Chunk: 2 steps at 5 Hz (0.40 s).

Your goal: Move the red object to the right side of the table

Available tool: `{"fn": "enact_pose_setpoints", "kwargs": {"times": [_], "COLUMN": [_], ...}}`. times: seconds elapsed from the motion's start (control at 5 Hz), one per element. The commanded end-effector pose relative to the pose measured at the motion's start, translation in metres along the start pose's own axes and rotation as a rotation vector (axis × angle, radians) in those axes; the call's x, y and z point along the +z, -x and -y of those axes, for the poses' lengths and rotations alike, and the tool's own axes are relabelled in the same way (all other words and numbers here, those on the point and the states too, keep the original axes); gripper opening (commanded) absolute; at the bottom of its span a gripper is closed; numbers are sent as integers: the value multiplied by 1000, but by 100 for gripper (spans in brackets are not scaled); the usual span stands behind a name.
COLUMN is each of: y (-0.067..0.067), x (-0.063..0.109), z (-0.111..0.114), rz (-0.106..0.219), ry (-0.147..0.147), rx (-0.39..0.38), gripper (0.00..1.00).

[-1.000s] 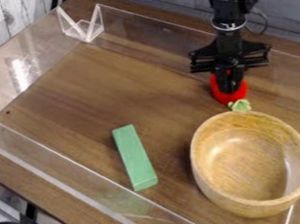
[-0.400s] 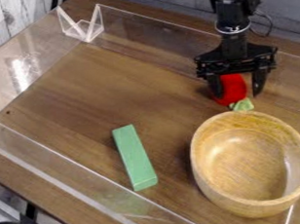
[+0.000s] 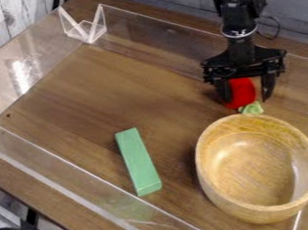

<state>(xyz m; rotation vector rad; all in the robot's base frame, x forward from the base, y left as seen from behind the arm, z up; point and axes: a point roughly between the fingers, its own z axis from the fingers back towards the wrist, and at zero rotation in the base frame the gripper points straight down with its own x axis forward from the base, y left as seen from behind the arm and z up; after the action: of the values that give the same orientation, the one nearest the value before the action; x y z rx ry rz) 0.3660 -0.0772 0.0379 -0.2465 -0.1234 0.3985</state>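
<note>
The red object (image 3: 243, 94), a small red toy fruit with a pale green leafy end, lies on the brown wooden table (image 3: 101, 96) at the right, just beyond the bowl's rim. My gripper (image 3: 243, 80) points down over it and is open. One black finger stands on each side of the fruit, and the fingers are not pressing on it. The gripper body hides the fruit's top.
A round light wooden bowl (image 3: 258, 165) sits at the front right, next to the fruit. A flat green block (image 3: 137, 160) lies near the front middle. Low clear acrylic walls (image 3: 48, 180) edge the table, and a clear stand (image 3: 83, 24) is at the back left.
The gripper has gone from shut on the red object to open. The fingers now stand spread on either side of it. The arm has moved slightly to the right.
</note>
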Motion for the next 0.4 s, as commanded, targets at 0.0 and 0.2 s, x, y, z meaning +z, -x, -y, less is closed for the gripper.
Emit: {"fn": "enact_pose_setpoints", "kwargs": {"times": [0.0,0.2], "y": [8,18], "x": [18,30], "z": [11,18], "rz": [16,-1], "ry": [39,55], "rx": [-97,-193], "gripper": [100,100]}}
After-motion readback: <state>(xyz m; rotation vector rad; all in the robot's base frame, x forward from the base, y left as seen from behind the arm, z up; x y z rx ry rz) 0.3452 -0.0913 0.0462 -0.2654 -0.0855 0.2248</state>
